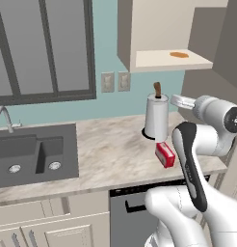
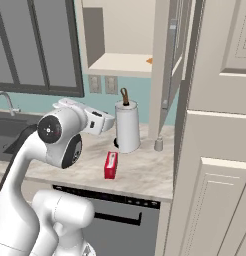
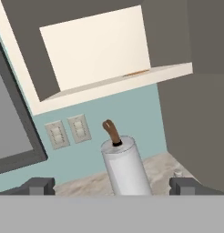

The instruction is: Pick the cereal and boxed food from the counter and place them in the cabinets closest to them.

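On counter point(image 1: 106, 154), red box point(image 1: 164, 154) lies flat at 6 o'clock below wide-open, empty gripper point(image 3: 111, 185), long axis running toward paper towel roll point(image 1: 156, 117).

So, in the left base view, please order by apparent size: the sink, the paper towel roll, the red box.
1. sink, clearly the largest.
2. paper towel roll.
3. red box, the smallest, although it lies nearer to the camera than the roll.

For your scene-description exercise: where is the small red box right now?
The red box lies on the counter just in front of the white paper towel roll, right of the sink in the left base view, below the open cabinet.
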You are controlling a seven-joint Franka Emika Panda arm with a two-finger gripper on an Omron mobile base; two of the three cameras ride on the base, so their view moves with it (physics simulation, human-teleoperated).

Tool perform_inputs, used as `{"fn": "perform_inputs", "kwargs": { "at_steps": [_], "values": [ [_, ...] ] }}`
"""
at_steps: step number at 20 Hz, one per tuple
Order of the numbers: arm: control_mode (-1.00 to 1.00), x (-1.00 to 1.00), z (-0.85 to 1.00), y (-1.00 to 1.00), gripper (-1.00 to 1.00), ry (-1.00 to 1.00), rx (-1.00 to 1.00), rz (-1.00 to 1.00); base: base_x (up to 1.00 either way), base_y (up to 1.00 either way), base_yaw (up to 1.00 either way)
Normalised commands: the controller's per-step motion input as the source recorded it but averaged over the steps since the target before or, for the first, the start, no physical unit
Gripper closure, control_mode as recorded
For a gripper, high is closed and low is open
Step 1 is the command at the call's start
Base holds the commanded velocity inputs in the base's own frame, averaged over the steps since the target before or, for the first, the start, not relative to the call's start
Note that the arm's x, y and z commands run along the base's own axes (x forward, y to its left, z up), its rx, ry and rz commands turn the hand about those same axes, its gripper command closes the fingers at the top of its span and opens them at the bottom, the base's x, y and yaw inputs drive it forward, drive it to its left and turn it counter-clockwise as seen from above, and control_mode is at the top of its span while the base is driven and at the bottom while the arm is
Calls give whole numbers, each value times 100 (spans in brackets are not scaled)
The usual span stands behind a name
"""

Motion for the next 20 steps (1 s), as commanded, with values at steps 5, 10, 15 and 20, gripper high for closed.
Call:
{"fn": "perform_inputs", "kwargs": {
  "at_steps": [5,10,15,20],
  "values": [
    [-100,5,0,0,-100,2,0,0,0,0,0],
    [-100,1,-2,0,-100,15,-6,1,0,0,0],
    [-100,0,-8,0,-100,17,-6,1,0,0,0],
    [-100,0,-16,2,-100,14,-10,1,0,0,0]
  ]
}}
